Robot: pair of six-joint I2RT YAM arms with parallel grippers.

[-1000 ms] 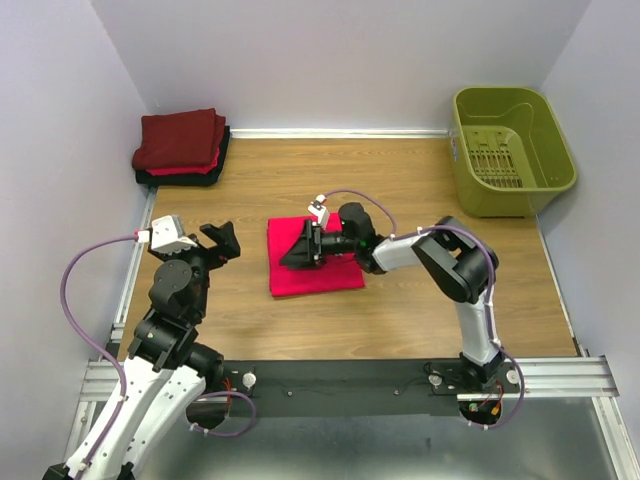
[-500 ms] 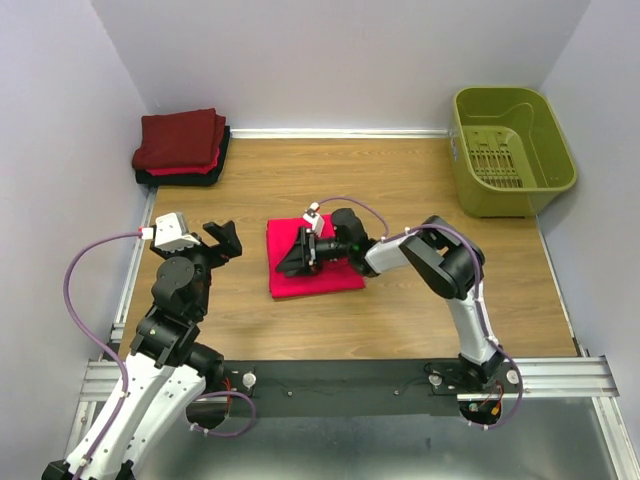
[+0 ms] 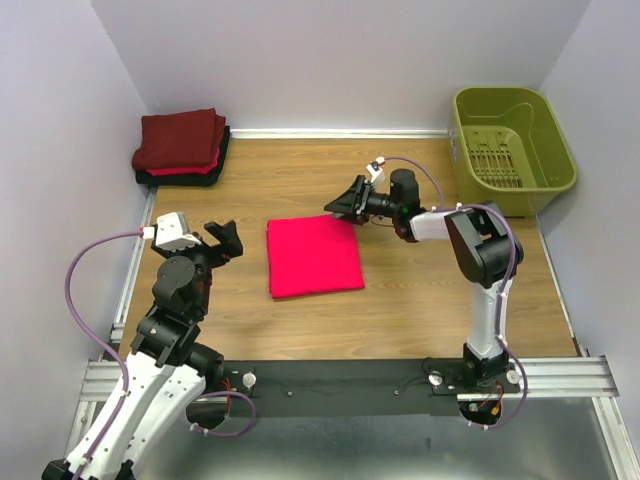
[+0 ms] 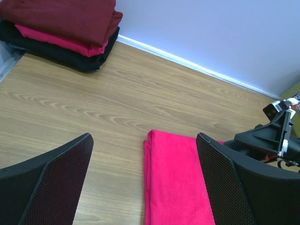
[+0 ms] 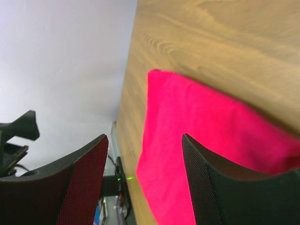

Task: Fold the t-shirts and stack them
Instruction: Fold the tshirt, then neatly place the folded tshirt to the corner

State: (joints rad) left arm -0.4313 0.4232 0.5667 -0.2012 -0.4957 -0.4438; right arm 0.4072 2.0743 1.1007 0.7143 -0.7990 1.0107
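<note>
Four t-shirts, as far as the stack's layers show: one pink t-shirt alone, three in the stack. One basket. Two pincers: left pincer, right pincer.

Matt pink cloth t-shirt, wood-grain table

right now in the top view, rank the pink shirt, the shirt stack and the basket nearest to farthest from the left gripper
From the left gripper:
1. pink shirt, just to its right, mid-table.
2. shirt stack, in the far left corner.
3. basket, in the far right corner, clearly farthest.
</note>
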